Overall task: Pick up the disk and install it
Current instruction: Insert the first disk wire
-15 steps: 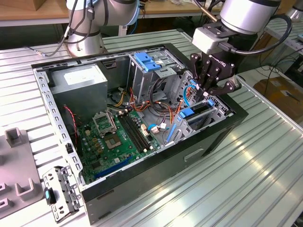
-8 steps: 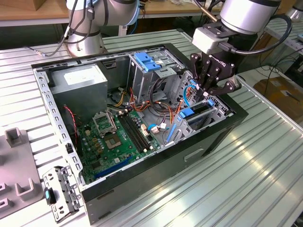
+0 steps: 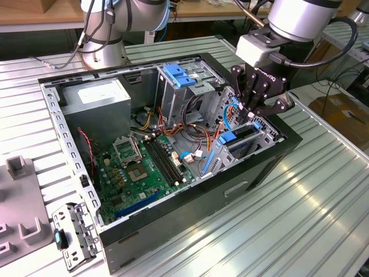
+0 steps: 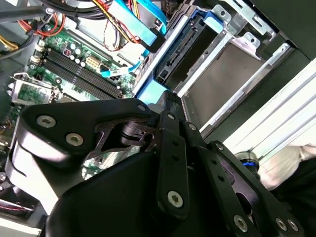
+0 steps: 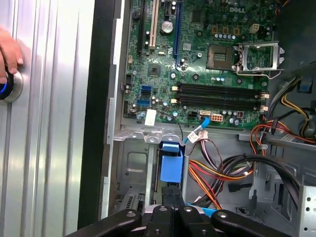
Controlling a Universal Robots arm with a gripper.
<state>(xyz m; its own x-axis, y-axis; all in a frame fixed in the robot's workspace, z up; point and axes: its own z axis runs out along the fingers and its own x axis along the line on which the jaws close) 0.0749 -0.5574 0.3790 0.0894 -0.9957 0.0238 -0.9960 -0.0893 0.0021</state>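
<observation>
Open computer case point(image 3: 173, 222) lying on its side. Inside, toward exterior view's right, metal drive bay point(image 3: 275, 137) with disk point(image 3: 241, 140) standing edgewise in it, seemingly not fully seated. Directly above, gripper point(image 3: 253, 115), fingers pressed together at disk's blue top edge. Likely risks: off-axis push jamming the rails; snagging blue data cable point(image 3: 226, 117) or power wires point(image 5: 222, 180) close by.
</observation>
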